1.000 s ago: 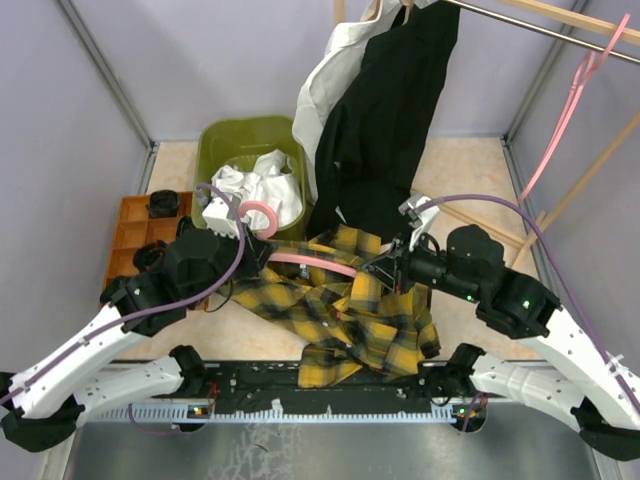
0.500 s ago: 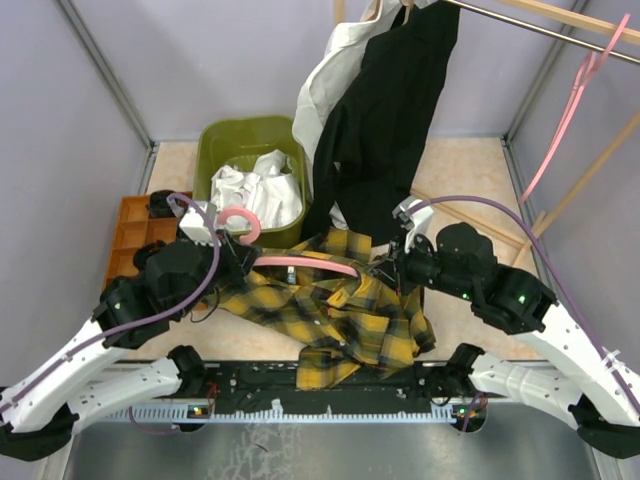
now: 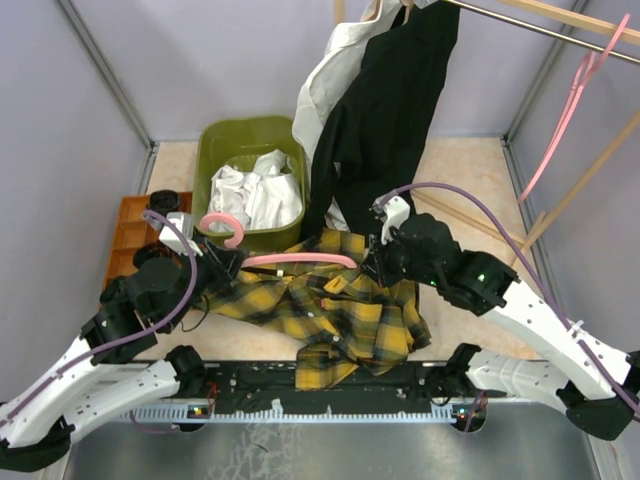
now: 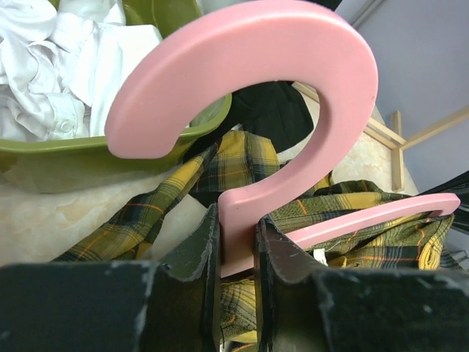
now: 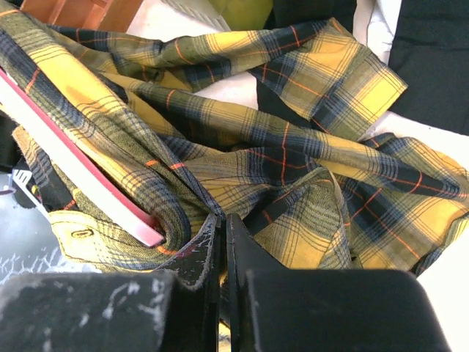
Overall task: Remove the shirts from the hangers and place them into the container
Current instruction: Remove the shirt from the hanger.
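The yellow-and-black plaid shirt (image 3: 340, 320) lies crumpled on the table in front of the olive-green container (image 3: 215, 140), still draped over a pink hanger (image 3: 300, 260). My left gripper (image 3: 222, 255) is shut on that hanger's neck (image 4: 238, 220), just below the hook (image 4: 293, 66). My right gripper (image 3: 372, 265) is shut on a fold of the plaid shirt (image 5: 293, 161), beside the end of the hanger arm (image 5: 80, 176). A white shirt (image 3: 255, 195) sits inside the container. The black shirt (image 3: 385, 120) and a cream shirt (image 3: 325, 90) hang from the rail behind.
An orange compartment tray (image 3: 130, 235) lies left of the container, close to my left arm. A bare pink hanger (image 3: 560, 110) hangs at the upper right near slanted wooden poles (image 3: 590, 165). Grey walls close in both sides.
My left gripper has drawn the pink hanger leftward, its hook now in front of the container. The right gripper moved down, still holding the cloth.
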Robot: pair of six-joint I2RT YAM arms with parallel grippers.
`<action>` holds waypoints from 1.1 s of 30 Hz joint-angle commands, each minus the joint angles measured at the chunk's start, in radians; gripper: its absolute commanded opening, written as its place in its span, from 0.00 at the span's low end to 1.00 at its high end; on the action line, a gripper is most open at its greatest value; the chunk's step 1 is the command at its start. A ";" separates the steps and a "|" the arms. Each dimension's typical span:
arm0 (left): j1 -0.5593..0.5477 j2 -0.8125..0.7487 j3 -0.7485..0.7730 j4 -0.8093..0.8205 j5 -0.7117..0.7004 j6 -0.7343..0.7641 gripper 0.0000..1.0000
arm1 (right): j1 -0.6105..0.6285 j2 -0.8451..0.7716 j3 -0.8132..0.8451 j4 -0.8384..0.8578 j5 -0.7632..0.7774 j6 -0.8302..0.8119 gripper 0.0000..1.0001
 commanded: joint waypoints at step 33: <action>0.027 0.080 0.018 0.148 0.121 0.088 0.00 | -0.015 -0.298 -0.047 0.124 -0.042 -0.161 0.89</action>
